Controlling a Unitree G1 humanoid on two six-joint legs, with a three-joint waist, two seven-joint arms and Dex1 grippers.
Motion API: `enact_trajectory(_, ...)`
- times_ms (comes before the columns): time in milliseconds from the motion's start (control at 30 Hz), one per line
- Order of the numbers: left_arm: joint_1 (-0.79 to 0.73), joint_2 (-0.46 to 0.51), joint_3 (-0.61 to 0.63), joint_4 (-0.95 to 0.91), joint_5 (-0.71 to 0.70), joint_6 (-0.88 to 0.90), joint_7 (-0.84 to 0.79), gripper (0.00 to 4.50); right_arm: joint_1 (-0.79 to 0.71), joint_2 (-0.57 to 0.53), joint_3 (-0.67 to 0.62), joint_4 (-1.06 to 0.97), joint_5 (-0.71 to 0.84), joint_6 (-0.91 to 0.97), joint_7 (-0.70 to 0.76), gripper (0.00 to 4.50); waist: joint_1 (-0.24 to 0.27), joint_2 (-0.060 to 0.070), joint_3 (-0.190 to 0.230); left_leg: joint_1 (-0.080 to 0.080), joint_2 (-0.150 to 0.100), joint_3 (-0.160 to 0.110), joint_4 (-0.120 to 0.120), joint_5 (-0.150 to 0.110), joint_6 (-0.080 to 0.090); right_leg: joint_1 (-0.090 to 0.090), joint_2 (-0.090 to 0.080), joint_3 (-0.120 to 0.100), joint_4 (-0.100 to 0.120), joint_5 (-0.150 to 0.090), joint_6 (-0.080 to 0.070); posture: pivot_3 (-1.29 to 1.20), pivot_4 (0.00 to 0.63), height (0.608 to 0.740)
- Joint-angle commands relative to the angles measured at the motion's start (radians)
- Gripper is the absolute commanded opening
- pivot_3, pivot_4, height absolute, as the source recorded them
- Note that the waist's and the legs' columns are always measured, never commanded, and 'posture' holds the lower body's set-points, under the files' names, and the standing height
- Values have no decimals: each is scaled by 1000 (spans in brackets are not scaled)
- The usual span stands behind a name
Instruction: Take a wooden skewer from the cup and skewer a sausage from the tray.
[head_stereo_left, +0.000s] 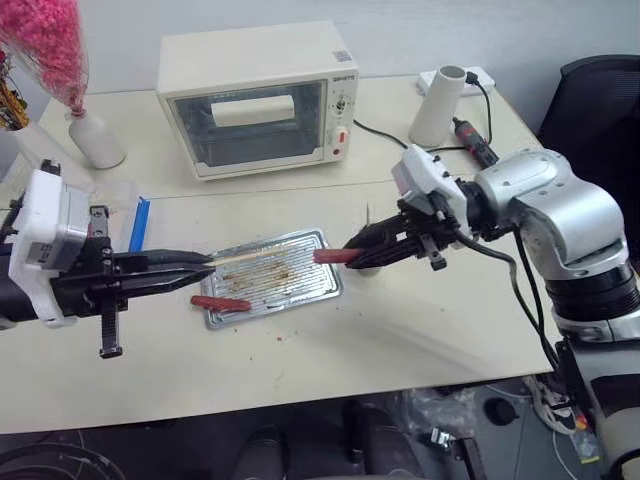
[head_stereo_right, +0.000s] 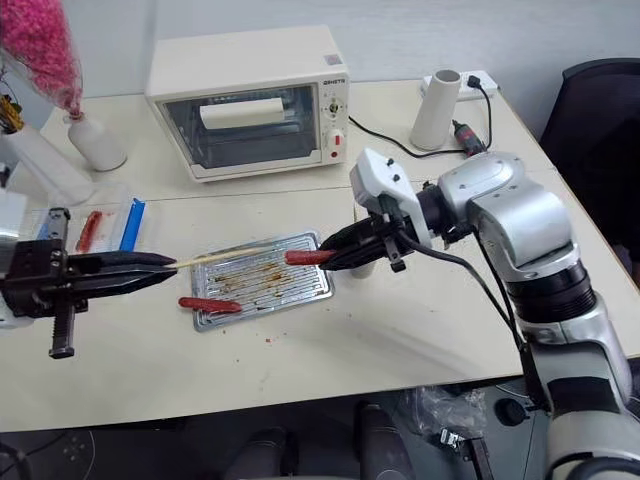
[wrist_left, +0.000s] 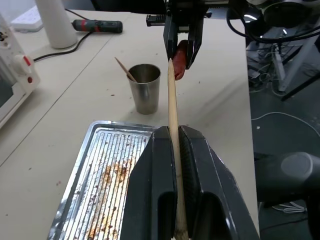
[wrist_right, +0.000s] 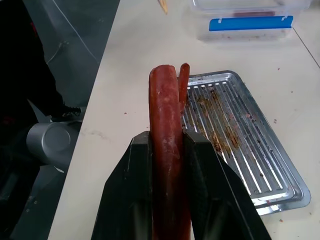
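1. Both arms reach in over the table (head_stereo_left: 420, 330) in the head views. At nine o'clock the left gripper (head_stereo_left: 200, 268) is closed on the wooden skewer (head_stereo_left: 245, 257), whose free end points toward three o'clock above the tray (head_stereo_left: 315, 290). At three o'clock the right gripper (head_stereo_left: 355, 256) clamps a sausage (head_stereo_left: 335, 256), its end facing the skewer tip over the right edge of the tray. A second sausage (head_stereo_left: 220, 302) lies at the tray's seven o'clock corner. At twelve o'clock stands a white toaster oven (head_stereo_left: 260, 95).

2. Seen from the left wrist, the black fingers (wrist_left: 157, 185) pinch the skewer between them. Its tip is just before the held sausage (wrist_left: 180, 60) at twelve o'clock. The cup (wrist_left: 145, 88) stands just beside the tray, with another stick in it.

3. Seen from the right wrist, the fingers (wrist_right: 137, 195) hold the sausage upright between them, narrow. The tray lies at three o'clock, a clear box with blue clip (wrist_right: 250, 22) at one o'clock.
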Motion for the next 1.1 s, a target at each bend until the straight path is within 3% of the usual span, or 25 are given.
enact_trajectory(33, -29, 8, -31, 5, -18, -1, -12, 0, 7, -27, -45, -65, 46, 26, -12, 823, 5, 0, 0, 0, 0, 0, 0, 0, 0, 0, 0, 0, 0, 0, 0, 0, 150, 740)
enact_trajectory(533, -165, -3, -193, 43, 23, -27, -26, 0, 42, -51, -69, -128, 102, 61, -72, 823, 9, 0, 0, -1, -1, 0, 1, 1, -1, 0, -1, 1, 0, 0, 1, 0, 150, 740)
enact_trajectory(1100, -160, 24, -149, 82, 76, -27, -87, 0, 77, -88, -79, -135, 125, 38, -69, 823, 10, 0, 0, 0, -2, 1, 1, 1, -1, 0, 0, 1, 1, 0, 1, 0, 150, 740)
